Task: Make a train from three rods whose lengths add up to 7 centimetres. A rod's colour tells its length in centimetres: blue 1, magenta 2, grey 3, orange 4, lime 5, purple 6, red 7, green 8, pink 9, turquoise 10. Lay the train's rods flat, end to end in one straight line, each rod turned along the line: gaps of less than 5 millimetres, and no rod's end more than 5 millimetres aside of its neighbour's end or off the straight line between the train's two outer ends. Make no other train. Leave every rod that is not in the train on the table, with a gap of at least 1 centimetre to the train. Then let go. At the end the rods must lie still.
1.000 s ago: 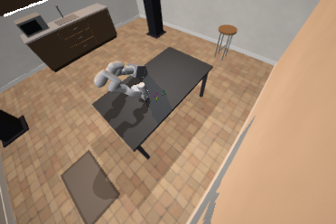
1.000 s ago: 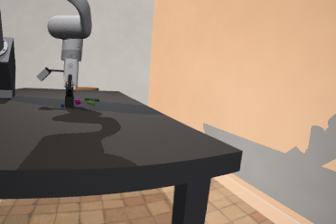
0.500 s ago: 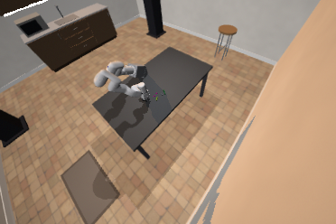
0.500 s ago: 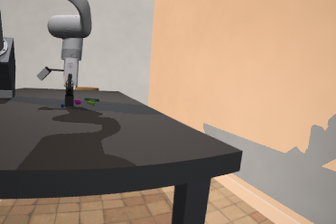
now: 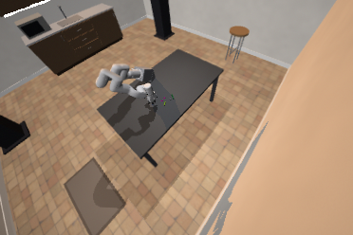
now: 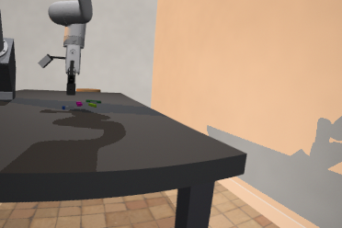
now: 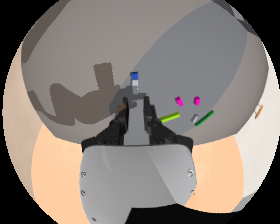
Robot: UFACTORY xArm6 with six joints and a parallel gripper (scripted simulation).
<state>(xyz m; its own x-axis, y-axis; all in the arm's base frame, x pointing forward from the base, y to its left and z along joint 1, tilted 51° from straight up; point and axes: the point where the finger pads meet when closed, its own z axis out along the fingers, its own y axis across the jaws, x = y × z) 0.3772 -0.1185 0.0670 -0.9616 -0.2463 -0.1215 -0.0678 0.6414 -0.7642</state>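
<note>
My gripper [image 5: 152, 101] [image 6: 70, 89] [image 7: 135, 104] points straight down over the dark table [image 5: 190, 71] [image 6: 152, 147], with its fingers a little apart and nothing between them. A small blue rod [image 6: 63, 107] [image 7: 134, 75] lies on the table just past the fingertips, clear of them. To its right lie two short magenta rods [image 7: 179, 101] [image 7: 196, 101]; the side camera shows them as one magenta patch [image 6: 79, 104]. Beyond them are a lime rod [image 6: 93, 105] [image 7: 170, 117] and a green rod [image 6: 91, 101] [image 7: 204, 118]. In the overhead view the rods are tiny specks [image 5: 166, 100].
The arm's base stands at the table's left edge [image 5: 106, 78]. A wooden stool [image 5: 238, 33], a kitchen counter [image 5: 71, 38] and a black pedestal with another arm [image 5: 161, 14] stand well away from the table. A peach wall [image 6: 253, 55] runs along the right side.
</note>
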